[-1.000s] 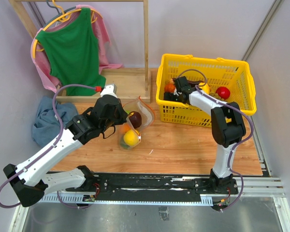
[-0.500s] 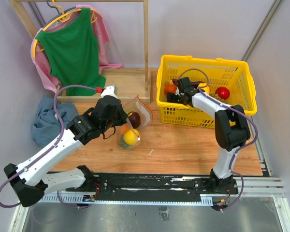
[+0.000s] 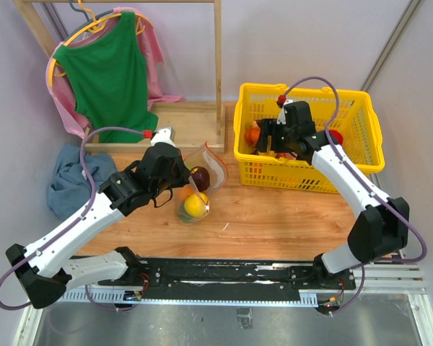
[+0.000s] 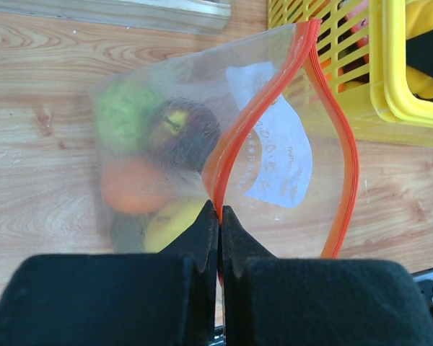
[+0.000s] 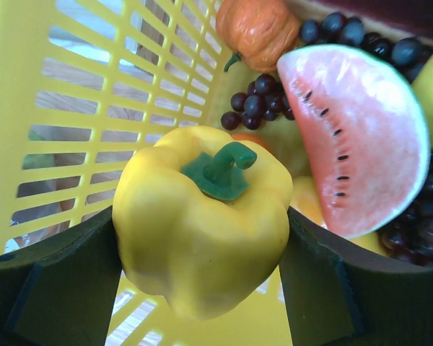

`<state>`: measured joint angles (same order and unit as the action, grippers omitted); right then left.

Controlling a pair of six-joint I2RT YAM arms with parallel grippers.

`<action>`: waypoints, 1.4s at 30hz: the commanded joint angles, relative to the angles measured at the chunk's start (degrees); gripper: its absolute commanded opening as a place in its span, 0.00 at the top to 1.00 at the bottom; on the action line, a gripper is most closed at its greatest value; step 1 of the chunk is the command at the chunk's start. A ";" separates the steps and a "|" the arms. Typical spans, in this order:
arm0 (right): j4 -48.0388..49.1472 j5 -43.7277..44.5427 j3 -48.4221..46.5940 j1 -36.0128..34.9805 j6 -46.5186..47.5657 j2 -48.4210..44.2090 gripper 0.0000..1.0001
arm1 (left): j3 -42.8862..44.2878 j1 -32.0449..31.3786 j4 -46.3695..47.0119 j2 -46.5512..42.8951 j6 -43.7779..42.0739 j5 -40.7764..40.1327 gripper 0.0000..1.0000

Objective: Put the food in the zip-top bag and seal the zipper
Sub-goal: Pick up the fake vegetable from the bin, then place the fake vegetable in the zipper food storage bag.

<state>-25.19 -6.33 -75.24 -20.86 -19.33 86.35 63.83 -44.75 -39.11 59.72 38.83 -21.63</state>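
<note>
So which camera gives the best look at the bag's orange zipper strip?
The left wrist view: the zipper fills the frame, mouth open, the left gripper pinching one side. The top view shows only a thin orange curve; the right wrist view shows none of it.

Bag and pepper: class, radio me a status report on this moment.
Left gripper shut on zipper, bag mouth open, fruit inside. Right gripper shut on pepper, in basket. Basket wall between pepper and bag.

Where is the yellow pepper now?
Right wrist view: the yellow pepper is held in the right pincer, over the yellow basket, left of the watermelon slice.
</note>
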 commanded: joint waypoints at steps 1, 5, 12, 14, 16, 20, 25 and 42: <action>-1.27 4.81 -0.29 0.52 2.02 -4.50 0.48 | 0.86 0.37 1.44 -0.63 -0.30 0.46 1.00; -1.61 6.06 -0.78 0.15 2.95 -8.30 0.49 | 1.33 0.37 1.24 -0.85 -0.52 0.52 1.00; 1.08 7.47 0.97 -2.98 3.84 -18.04 0.51 | 1.26 0.32 1.76 -1.02 -0.87 1.32 1.00; 2.06 6.08 1.43 -3.85 3.80 -20.02 0.51 | 1.37 0.37 1.83 -1.06 -0.86 1.32 1.00; 2.47 4.88 1.45 -5.35 3.97 -21.30 0.51 | 1.44 0.35 1.92 -1.06 -0.91 1.53 1.00; 5.31 2.04 2.69 -9.87 3.84 -22.74 0.51 | 1.56 0.35 1.97 -1.02 -0.79 1.85 1.00; 10.76 -0.71 4.72 -16.77 3.33 -22.19 0.50 | 1.43 0.36 2.45 -0.94 -0.82 2.41 1.00; 20.78 -3.31 6.98 -28.57 2.57 -11.59 0.42 | 0.67 0.32 3.71 -1.01 -1.28 3.51 1.00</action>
<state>-7.92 -9.04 -68.95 -48.31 -16.38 72.34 63.83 -44.75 -38.13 59.70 38.37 -18.81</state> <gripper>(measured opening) 0.744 0.011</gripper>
